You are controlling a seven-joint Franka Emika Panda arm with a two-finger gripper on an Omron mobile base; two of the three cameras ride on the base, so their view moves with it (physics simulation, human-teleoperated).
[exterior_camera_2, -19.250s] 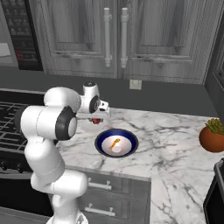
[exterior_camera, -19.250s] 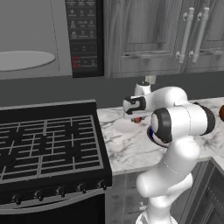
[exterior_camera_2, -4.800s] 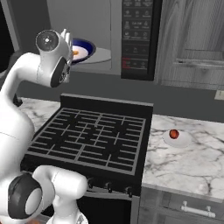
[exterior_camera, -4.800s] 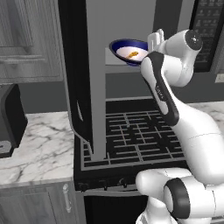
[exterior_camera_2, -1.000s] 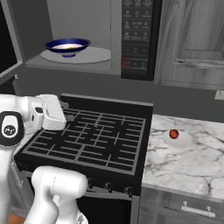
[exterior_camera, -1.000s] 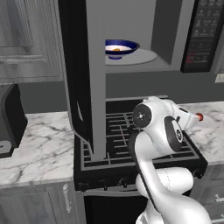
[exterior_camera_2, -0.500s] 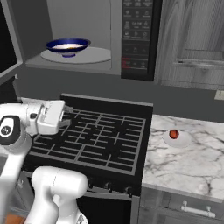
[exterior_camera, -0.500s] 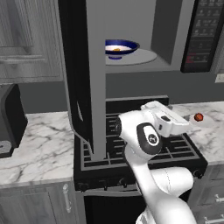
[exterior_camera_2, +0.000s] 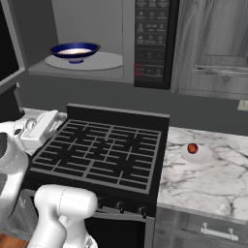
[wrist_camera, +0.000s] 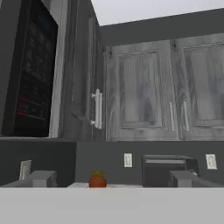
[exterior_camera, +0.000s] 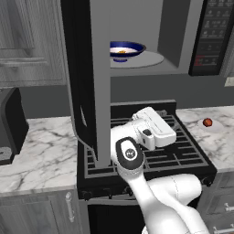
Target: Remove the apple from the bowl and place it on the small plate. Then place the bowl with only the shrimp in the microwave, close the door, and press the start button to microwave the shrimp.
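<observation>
Bowl with the shrimp sits on the microwave turntable, well above my pincer, whose fingers stand spread and empty. I see the door open; the apple rests on the small plate, well apart.

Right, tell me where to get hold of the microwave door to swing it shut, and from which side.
Take the door at its free vertical edge, the one nearest the camera in the left base view, and come from its outer left face. It stands wide open, edge-on and hinged at the microwave's left side, so pushing there should swing it most easily. The hand sits low over the stove, open.
</observation>
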